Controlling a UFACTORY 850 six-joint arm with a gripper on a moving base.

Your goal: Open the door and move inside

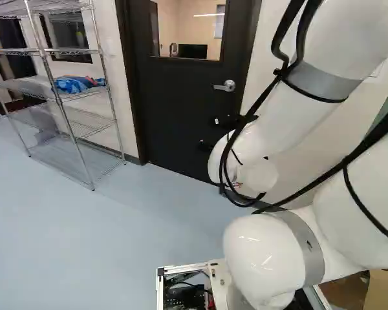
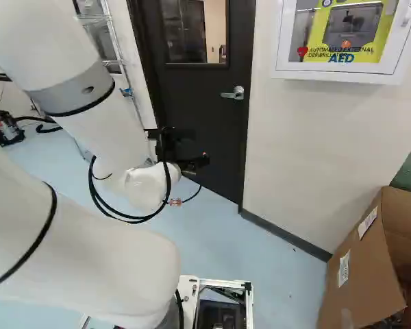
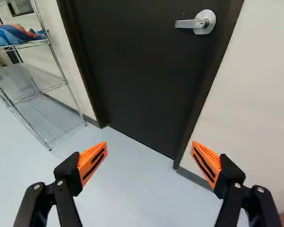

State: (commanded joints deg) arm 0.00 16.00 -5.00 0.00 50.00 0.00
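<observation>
A dark door with a window in its upper part stands closed ahead of the arm. Its silver lever handle is on the door's right side in the left base view; the same handle shows in the right base view. My gripper is in front of the door and lower than the handle, apart from both. In the wrist view the gripper stands wide open with nothing between its orange pads. The door and its handle lie ahead of the fingers.
A wire shelf rack holding a blue bundle stands beside the door frame. On the wall at the other side hangs a white cabinet. An open cardboard box sits at the right of the right base view. Pale blue floor lies before the door.
</observation>
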